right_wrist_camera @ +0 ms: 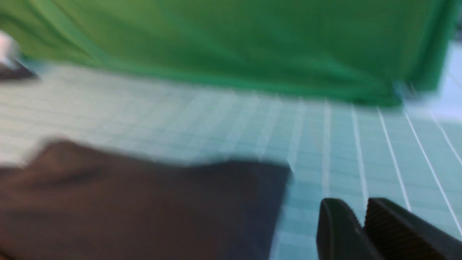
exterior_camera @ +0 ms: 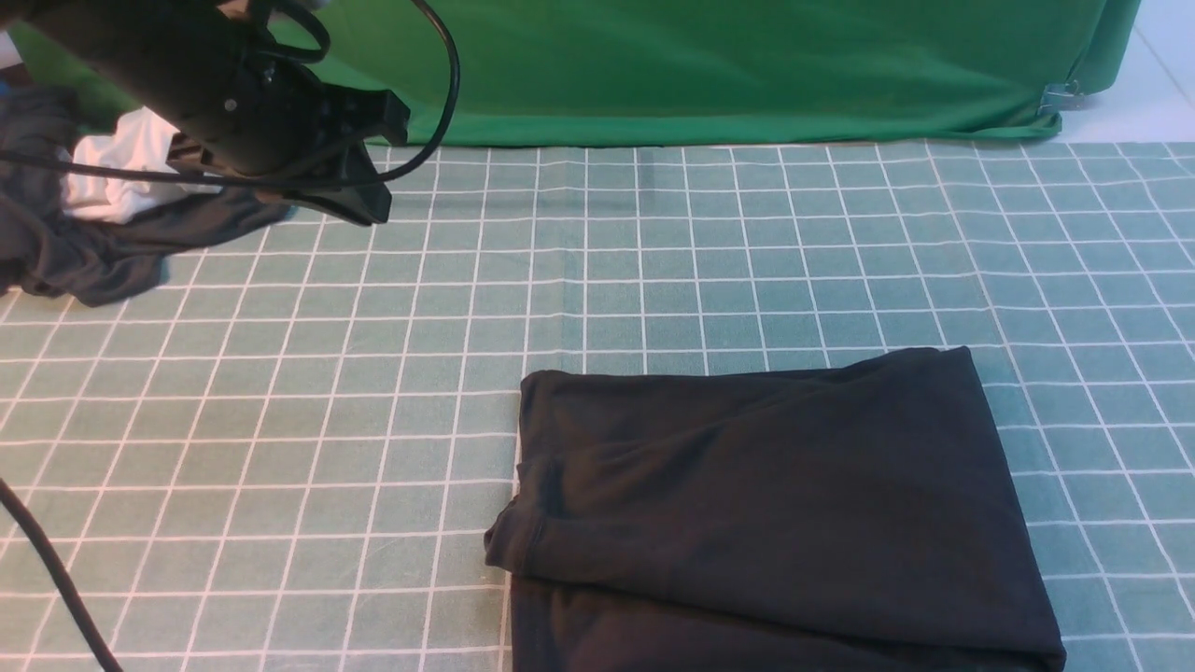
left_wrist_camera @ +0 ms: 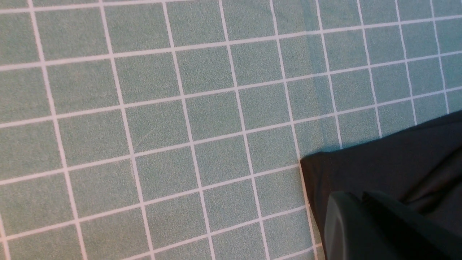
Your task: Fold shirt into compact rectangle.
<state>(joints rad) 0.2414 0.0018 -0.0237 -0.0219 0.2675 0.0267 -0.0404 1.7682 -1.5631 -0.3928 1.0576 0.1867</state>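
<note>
Clearly the shirt [exterior_camera: 775,504] is lying folded into a rough rectangle on the near right part of the table [exterior_camera: 280,420]; the left gripper [left_wrist_camera: 361,213] is hanging clenched and empty above the table left of the shirt; the right gripper [right_wrist_camera: 362,224] is sitting beside the shirt's edge, jaws nearly together, grasping nothing. The near-left corner is bulging loose, so tidying well likely means pressing that corner flat and squaring edges without dragging layers apart. No print, label or writing is showing; the folded faces are plain black.
</note>
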